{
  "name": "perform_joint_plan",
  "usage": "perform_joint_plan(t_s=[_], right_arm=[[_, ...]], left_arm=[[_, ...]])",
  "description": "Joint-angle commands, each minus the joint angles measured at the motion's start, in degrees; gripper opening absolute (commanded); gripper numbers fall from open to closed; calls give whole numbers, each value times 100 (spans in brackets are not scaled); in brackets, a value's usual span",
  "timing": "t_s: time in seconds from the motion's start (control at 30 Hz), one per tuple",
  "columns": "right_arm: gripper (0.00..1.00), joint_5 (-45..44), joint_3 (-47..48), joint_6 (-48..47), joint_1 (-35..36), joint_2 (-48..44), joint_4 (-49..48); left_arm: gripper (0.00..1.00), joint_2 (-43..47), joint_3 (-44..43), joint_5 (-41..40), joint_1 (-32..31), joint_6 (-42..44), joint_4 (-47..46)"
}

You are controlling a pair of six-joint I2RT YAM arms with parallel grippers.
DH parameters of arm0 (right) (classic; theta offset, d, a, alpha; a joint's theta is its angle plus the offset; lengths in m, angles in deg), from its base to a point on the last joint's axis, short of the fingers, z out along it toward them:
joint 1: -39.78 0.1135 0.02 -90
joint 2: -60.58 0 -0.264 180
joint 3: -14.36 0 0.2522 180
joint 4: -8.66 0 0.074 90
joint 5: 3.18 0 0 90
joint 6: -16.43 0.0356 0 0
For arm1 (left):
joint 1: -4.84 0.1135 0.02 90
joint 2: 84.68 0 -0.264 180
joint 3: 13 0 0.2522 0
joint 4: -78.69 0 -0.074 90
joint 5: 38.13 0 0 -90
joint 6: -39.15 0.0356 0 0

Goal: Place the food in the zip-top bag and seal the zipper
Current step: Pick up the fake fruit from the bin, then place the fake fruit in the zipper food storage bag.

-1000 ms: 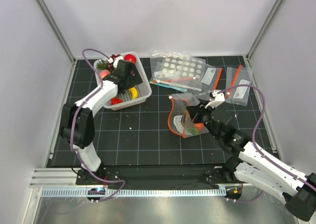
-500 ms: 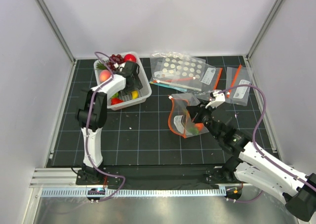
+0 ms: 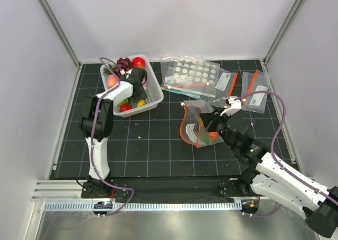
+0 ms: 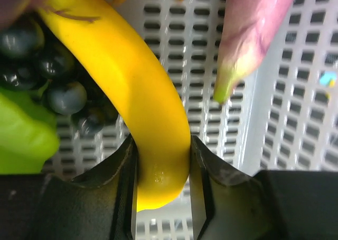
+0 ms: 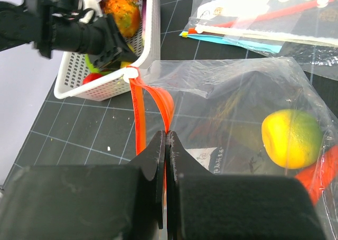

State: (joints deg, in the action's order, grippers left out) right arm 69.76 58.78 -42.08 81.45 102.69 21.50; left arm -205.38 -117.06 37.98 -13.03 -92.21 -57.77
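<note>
Top external view: the white slotted plastic basket sits on the black gridded counter; the left arm reaches down into it, its jaws buried among the toys, so their state cannot be told from here; the clear crinkly zip-top bag lies just right of the basket, apart from it, with its orange-red zipper strip bowed open on the basket side; the right arm meets the bag from the right.

Left wrist view: the left jaws are clamped on the lower end of the glossy yellow toy banana, one pad on each flank; its long axis runs up and away from the jaws, curving left over the basket floor; dark grapes crowd its left side.

Right wrist view: the right jaws are pressed together, pinching the zipper, holding the mouth agape toward the basket; a yellow-green round fruit already sits inside.

The next move likely turns on this: the mouth lies rightward of the basket, so the banana should travel that way, end-first; the left arm is nearer.
</note>
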Motion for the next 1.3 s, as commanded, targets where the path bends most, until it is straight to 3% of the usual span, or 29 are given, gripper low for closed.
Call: perform_joint_plan(t_s=[0.0, 0.23, 0.5, 0.83, 1.03, 1.27], right_arm=[[1, -105, 63, 42, 25, -54, -329], [1, -131, 63, 33, 25, -54, -329], [1, -122, 28, 16, 25, -115, -373], [1, -114, 37, -2, 25, -98, -373], [1, -175, 37, -28, 17, -62, -364], [1, -289, 55, -81, 25, 8, -355]], left_arm=[[8, 1135, 494, -131, 29, -91, -253], [10, 2927, 1892, 325, 3, -416, -1632], [11, 3738, 2517, 1054, -111, -522, -2766], [11, 4010, 2781, 2091, -296, -1075, -2820], [12, 4485, 3036, 2654, -989, -1032, -2793], [13, 4837, 3299, 3954, -1736, -645, -2943]])
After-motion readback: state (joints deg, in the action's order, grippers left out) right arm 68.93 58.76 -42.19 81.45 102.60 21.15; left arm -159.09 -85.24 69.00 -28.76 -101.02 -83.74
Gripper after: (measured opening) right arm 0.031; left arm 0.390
